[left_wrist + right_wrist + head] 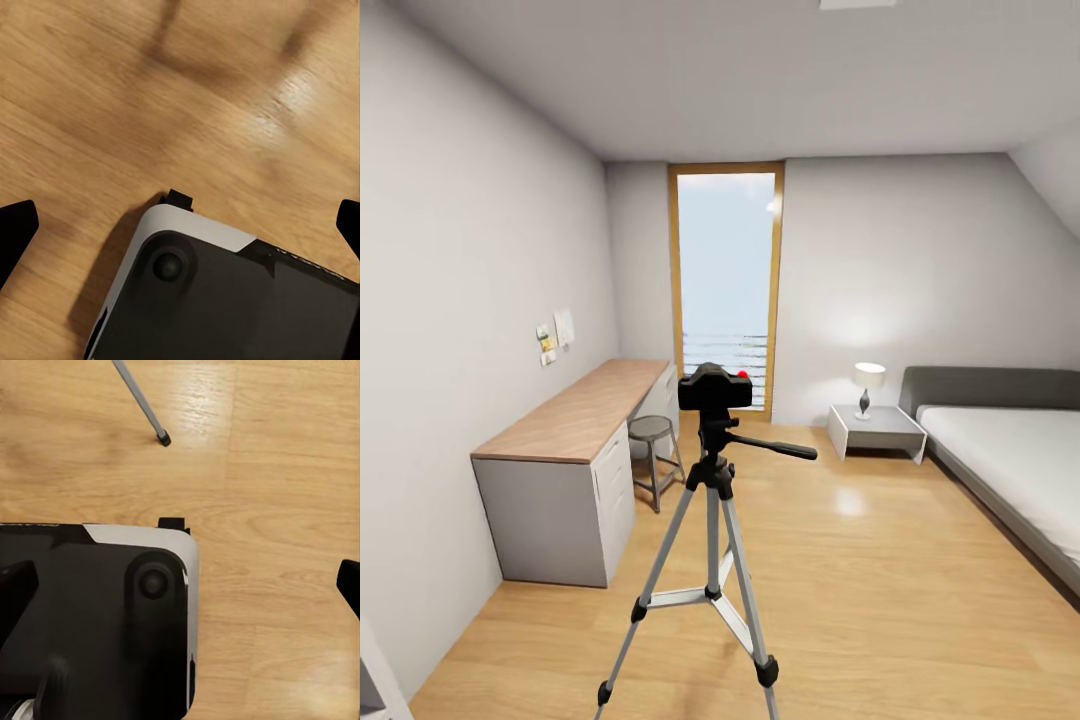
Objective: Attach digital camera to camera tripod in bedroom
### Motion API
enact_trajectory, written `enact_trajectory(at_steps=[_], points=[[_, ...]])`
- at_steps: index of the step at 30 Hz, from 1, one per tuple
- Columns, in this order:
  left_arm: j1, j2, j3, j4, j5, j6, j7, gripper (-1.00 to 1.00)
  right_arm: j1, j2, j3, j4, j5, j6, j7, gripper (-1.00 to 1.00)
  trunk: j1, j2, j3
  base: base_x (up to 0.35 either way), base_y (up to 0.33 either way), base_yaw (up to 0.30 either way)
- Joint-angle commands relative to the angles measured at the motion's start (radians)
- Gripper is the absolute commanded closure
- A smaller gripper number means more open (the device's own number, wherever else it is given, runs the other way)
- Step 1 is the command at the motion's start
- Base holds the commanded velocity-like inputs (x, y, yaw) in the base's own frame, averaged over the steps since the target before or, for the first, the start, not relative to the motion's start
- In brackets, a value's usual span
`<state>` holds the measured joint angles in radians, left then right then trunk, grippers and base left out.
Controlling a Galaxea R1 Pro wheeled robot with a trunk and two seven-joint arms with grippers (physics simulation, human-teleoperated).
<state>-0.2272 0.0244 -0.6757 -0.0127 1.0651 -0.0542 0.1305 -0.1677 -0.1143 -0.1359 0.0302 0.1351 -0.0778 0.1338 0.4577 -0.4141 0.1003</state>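
the digital camera (714, 387) sits on top of the camera tripod (709, 520), right on its black head. the camera is small and black with a red button on top. the tripod stands on the light wood floor (880, 580) in the near middle of the bedroom (920, 280). its three silver legs spread out and end in black feet. a long black handle (775, 446) sticks out from the head toward the right.

on the left, against the grey wall, is a long desk (575, 425) with a wood top and grey drawers. a round stool (653, 455) stands just beside it, on its right. some small papers (555, 335) hang on the wall above the desk. at the far end is a tall window (726, 285) with a wood frame. to the right of it is a small white table (876, 430) with a lamp (868, 386) on it. the lamp is lit. a grey bed (1005, 450) fills the right side.

in the left wrist view the left gripper (180, 225) is spread wide, with one dark fingertip (15, 229) at each edge and nothing between them. under it is the wood floor and a corner of the robot's base (225, 300), black with a white rim.

in the right wrist view the right gripper (180, 589) is wide apart too and holds nothing. it hangs over the base and the floor. one tripod leg with its black foot (163, 438) rests on the floor beyond the base.
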Motion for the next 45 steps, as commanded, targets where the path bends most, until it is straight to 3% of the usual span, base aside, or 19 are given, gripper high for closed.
enact_trajectory(at_steps=[1, 29, 45], points=[[0.000, 0.000, -0.008, -0.002, 0.007, -0.001, 0.004, -1.00, -0.001, -0.001, -0.008, 0.003, 0.011, -0.006, 0.002, -1.00, 0.000, -0.001, 0.000, 0.000, 0.000, 0.000], [0.000, 0.005, -0.002, 0.006, 0.020, 0.000, 0.005, -1.00, -0.001, 0.002, -0.002, 0.002, 0.017, -0.003, 0.003, -1.00, 0.000, -0.001, 0.001, 0.000, 0.000, 0.000], [0.000, -0.012, -0.002, 0.011, 0.011, 0.003, -0.008, -1.00, -0.001, 0.004, -0.002, 0.003, 0.017, -0.001, 0.003, -1.00, 0.000, -0.001, 0.001, 0.000, 0.000, 0.000]])
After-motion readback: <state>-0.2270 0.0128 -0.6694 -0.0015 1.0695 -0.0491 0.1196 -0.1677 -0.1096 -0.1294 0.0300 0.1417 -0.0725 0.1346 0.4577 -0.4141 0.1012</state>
